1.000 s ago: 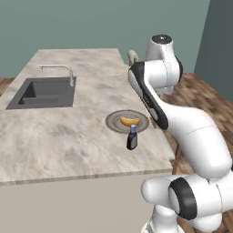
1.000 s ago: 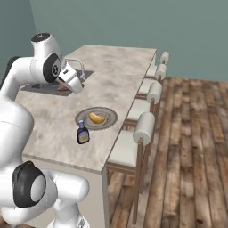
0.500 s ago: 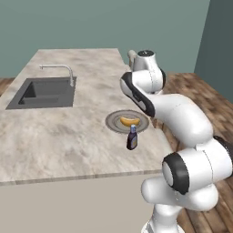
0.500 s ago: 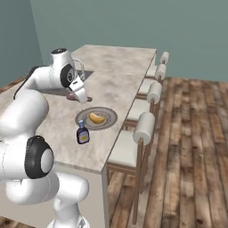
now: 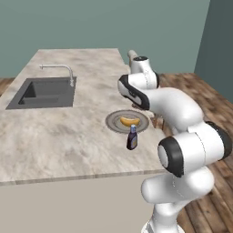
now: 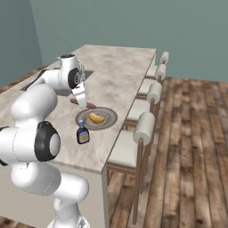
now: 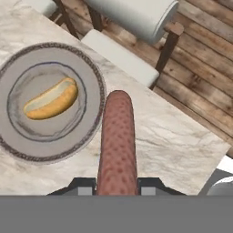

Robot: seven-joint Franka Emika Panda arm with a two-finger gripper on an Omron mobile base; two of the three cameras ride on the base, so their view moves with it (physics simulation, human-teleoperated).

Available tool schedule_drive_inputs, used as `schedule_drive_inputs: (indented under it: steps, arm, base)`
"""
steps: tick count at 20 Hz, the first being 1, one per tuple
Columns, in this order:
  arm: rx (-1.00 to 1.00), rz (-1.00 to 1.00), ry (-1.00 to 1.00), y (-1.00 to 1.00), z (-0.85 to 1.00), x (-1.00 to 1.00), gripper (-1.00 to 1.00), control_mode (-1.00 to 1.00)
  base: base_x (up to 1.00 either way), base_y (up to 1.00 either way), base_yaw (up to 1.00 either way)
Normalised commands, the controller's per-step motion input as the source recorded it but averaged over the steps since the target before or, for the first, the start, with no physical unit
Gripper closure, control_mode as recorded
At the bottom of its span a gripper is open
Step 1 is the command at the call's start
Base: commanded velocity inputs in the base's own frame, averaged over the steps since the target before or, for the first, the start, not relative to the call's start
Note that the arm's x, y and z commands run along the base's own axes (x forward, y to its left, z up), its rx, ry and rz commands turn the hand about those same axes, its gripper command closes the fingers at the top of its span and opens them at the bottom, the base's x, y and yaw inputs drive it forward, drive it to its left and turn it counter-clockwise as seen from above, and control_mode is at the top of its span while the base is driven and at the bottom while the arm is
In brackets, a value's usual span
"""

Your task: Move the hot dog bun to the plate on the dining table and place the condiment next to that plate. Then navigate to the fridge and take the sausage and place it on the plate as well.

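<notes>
A reddish-brown sausage (image 7: 117,143) is being held between the two fingers of the gripper (image 7: 116,185), which are closing narrowly around its middle; in the hand view it is sticking out lengthwise over the marbled top, its far tip just beside the rim of the plate (image 7: 93,77). In the right base view the sausage (image 6: 83,104) is showing under the white hand, just behind the plate (image 6: 108,120).

The dining table (image 5: 54,136) is a large beige-grey marbled slab with a dark inset sink (image 5: 43,93) and a thin metal faucet (image 5: 63,71) well away from the plate. The round grey plate (image 5: 113,124) is sitting near the table's chair-side edge, and the golden hot dog bun (image 5: 129,121) is lying in its middle. The dark condiment (image 5: 132,138) bottle is standing upright just beside the plate. Stools (image 6: 145,129) with rolled white backs are lining the table's edge over a wooden plank floor (image 6: 191,147), with teal walls (image 5: 113,27) behind.
</notes>
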Motion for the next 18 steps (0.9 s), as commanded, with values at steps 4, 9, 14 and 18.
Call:
schedule_drive_inputs:
  steps: [4,9,14,18]
  arm:
    - [0.04,-0.11,0.08,-0.12,-0.42,0.22,1.0,-1.0]
    - [0.13,-0.01,0.11,-0.39,-0.15,0.02,1.0,-1.0]
    - [0.03,0.0,0.05,-0.02,-0.56,0.09,1.0,-1.0]
    - [0.02,0.0,0.0,0.0,-0.57,0.07,1.0,-1.0]
  base:
    - [0.0,0.0,0.0]
    - [0.0,0.0,0.0]
    - [0.0,0.0,0.0]
    - [0.0,0.0,0.0]
